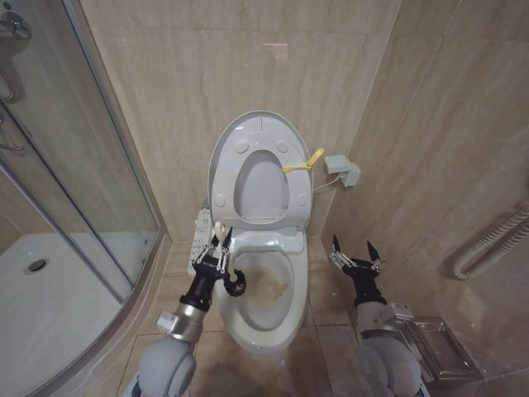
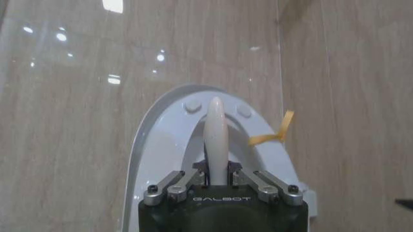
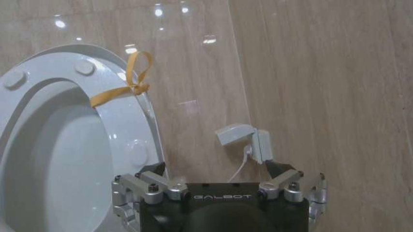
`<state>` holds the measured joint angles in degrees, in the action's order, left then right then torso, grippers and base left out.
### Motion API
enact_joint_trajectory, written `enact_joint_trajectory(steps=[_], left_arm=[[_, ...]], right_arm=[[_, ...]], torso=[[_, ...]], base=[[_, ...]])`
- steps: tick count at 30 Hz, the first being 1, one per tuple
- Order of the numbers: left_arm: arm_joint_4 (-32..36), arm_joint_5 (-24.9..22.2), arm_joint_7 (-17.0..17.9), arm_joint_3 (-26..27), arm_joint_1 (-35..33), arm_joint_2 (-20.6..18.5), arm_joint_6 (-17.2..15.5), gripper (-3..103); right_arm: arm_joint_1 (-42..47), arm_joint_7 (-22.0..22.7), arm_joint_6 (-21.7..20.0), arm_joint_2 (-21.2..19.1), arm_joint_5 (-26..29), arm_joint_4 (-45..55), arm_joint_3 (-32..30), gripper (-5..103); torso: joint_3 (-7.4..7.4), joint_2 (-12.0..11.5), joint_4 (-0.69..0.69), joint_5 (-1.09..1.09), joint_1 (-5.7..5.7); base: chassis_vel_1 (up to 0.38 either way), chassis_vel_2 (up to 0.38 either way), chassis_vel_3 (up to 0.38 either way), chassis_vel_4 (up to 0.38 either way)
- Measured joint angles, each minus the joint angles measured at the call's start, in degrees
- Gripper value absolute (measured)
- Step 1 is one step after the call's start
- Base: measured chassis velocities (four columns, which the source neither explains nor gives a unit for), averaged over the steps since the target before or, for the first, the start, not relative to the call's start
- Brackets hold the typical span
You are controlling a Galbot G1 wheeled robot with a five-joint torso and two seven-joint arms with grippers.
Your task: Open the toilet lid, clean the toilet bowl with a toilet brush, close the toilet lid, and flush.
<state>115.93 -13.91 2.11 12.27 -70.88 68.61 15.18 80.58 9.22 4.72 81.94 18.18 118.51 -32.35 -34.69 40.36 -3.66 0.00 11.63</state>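
- The toilet lid (image 1: 258, 136) is a glossy white oval plastic cover, standing upright against the beige tiled wall (image 1: 207, 58) with small round bumpers on its exposed underside; the ring-shaped seat (image 1: 263, 188) is raised against it, and a yellow band (image 1: 303, 163) is tied at the seat's rim.
- The toilet bowl (image 1: 266, 291) is a white ceramic oval basin, open, with brownish-yellow stains on its inner surface.
- The left end effector (image 1: 220, 248) is at the bowl's left rim, clamped on the toilet brush (image 1: 219, 228): its smooth white handle rises between the fingers, and a dark hooked head (image 1: 236, 284) hangs over the bowl's left edge.
- The right end effector (image 1: 356, 251) is to the right of the bowl above the tiled floor (image 1: 331, 298), its 2 fingers spread apart and holding nothing.
- A long white control panel (image 1: 200, 234) runs beside the bowl's left rim.
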Motion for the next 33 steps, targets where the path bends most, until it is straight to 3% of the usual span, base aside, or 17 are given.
enact_joint_trajectory(steps=[6,13,17,25,33], left_arm=[[-8.68,-5.61,-0.46,-5.38,8.69,-0.54,-0.73,18],[-18.82,-7.20,-1.47,-11.13,16.91,0.57,-0.72,18],[-27.17,-5.53,-2.78,-14.19,21.59,1.47,1.20,18],[-38.60,-3.89,-4.41,-16.70,26.33,3.06,5.06,18],[-39.61,-2.89,-4.73,-17.85,23.99,4.37,5.77,18]], right_arm=[[0.00,-0.01,0.00,0.00,0.00,0.00,0.00,100],[0.00,0.01,0.00,0.00,0.00,0.00,0.00,100],[0.00,0.00,0.00,0.00,0.00,0.00,0.00,100],[0.00,0.00,0.00,0.00,0.00,0.00,0.00,100],[0.00,0.00,0.00,0.00,0.00,0.00,0.00,100]], torso=[[0.00,0.00,-0.02,0.01,0.00],[0.00,0.00,-0.01,0.00,0.01],[0.00,0.00,-0.01,0.01,0.01],[0.00,0.00,0.00,0.01,0.01],[0.01,0.00,-0.01,0.01,0.00]], base=[[0.000,0.000,0.000,0.000],[0.000,0.000,0.000,0.000],[0.000,0.000,0.000,0.000],[0.000,0.000,0.000,0.000],[0.000,0.000,0.000,0.000]])
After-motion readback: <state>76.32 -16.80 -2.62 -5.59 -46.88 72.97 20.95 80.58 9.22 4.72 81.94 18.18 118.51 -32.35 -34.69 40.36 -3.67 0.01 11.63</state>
